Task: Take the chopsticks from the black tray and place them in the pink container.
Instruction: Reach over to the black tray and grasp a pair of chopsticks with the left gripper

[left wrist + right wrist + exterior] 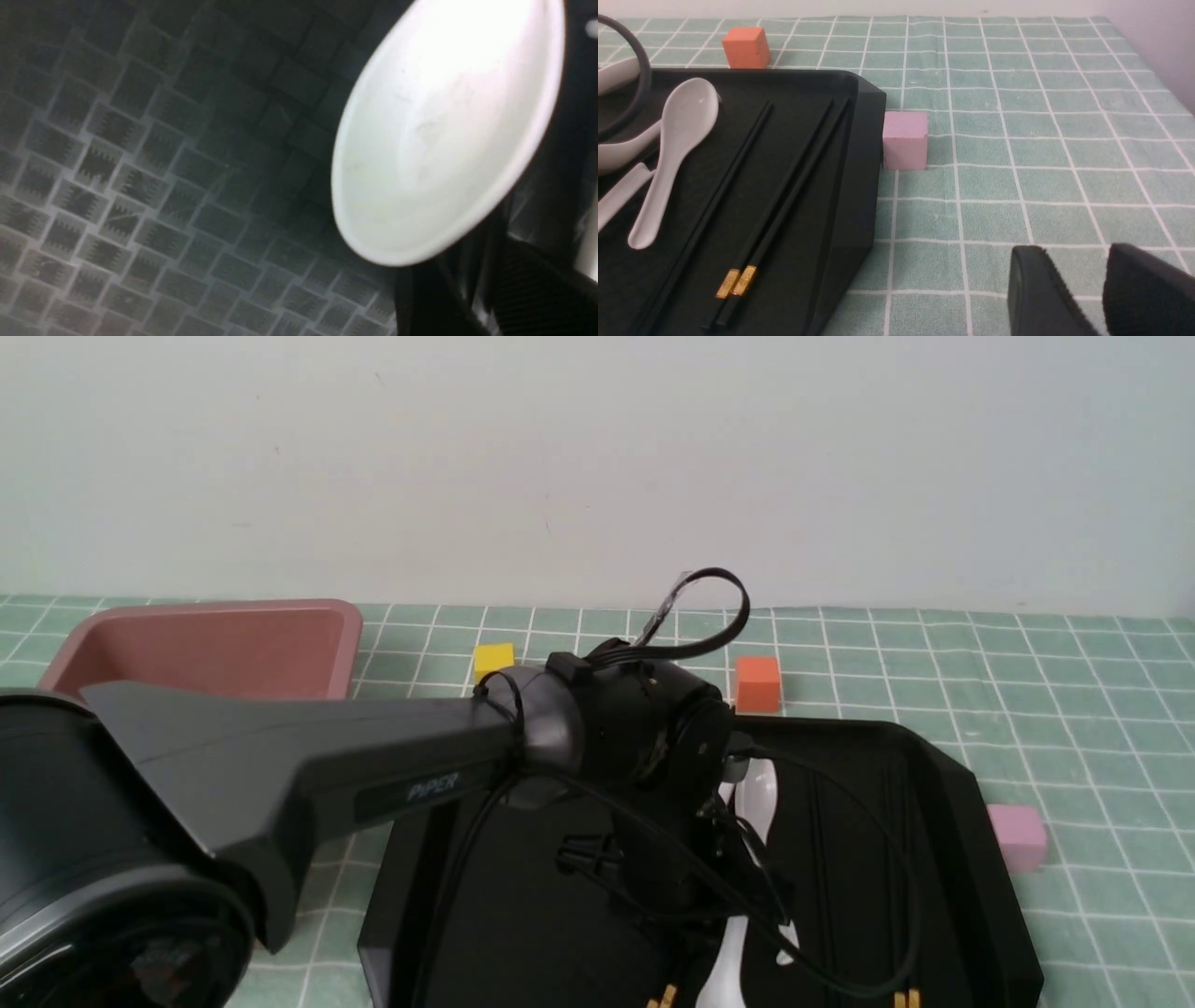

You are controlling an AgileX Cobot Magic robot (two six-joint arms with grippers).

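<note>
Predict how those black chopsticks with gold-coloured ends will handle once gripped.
The slim black chopsticks with gold-coloured ends look straight, so probably stiff. Their thin shafts suggest little weight. Lying side by side on the flat black tray, the pair may roll or slide if nudged.

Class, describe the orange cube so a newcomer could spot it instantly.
Find the large matte black tray. Just beyond its far edge, on the green gridded cloth, sits a small orange cube, unlike its yellow and pink neighbours.
</note>
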